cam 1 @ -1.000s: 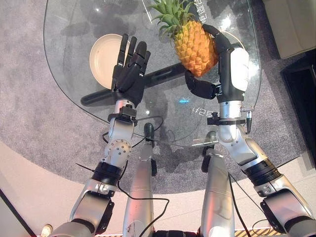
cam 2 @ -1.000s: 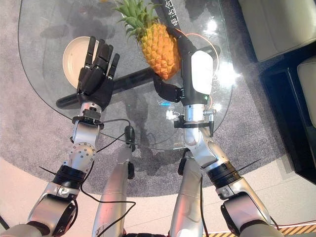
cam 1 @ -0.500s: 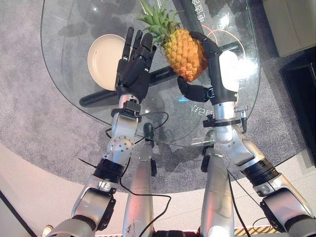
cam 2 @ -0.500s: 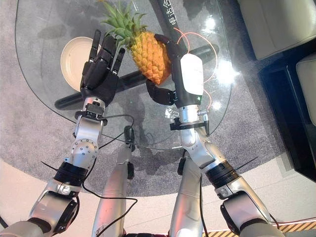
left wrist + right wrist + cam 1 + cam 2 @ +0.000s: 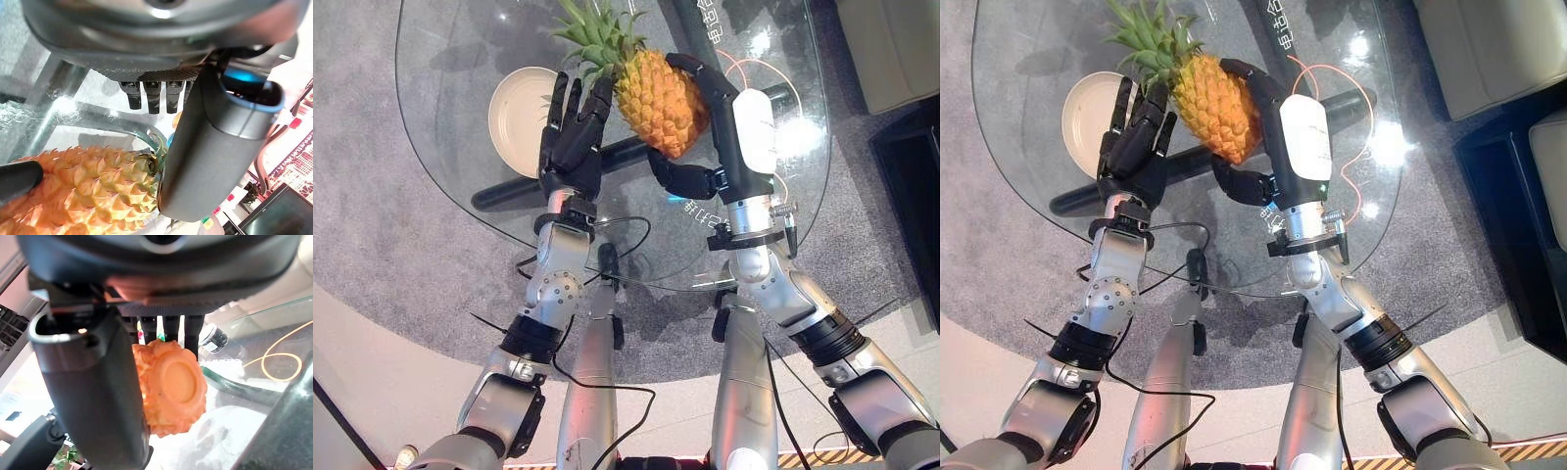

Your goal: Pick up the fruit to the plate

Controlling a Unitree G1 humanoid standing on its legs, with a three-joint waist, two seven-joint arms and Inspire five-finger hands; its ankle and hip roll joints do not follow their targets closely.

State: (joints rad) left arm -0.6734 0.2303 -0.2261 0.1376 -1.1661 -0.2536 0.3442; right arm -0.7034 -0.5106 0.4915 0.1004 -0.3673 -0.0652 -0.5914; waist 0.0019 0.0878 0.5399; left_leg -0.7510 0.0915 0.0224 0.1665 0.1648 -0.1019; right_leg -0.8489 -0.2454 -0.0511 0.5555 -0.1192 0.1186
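Note:
A ripe pineapple (image 5: 656, 103) with a green crown (image 5: 597, 34) hangs tilted above the glass table (image 5: 450, 186). My right hand (image 5: 736, 125) is shut on it, fingers over its far side and thumb (image 5: 680, 181) under its base (image 5: 171, 387). My left hand (image 5: 573, 132) is open with straight fingers, beside the crown end. Its thumb (image 5: 210, 147) lies against the fruit's top (image 5: 88, 186). The cream plate (image 5: 514, 108) lies on the glass just left of the left hand, with nothing on it.
A dark bar (image 5: 499, 196) runs under the glass between plate and hands. An orange cable (image 5: 1332, 108) loops on the table's right part. Beige furniture (image 5: 1489, 49) stands at the far right, and grey carpet (image 5: 372, 225) surrounds the table.
My right hand has carried the pineapple leftwards, toward the plate, until its crown end meets the left hand. The left hand has stayed almost in place, fingers still straight.

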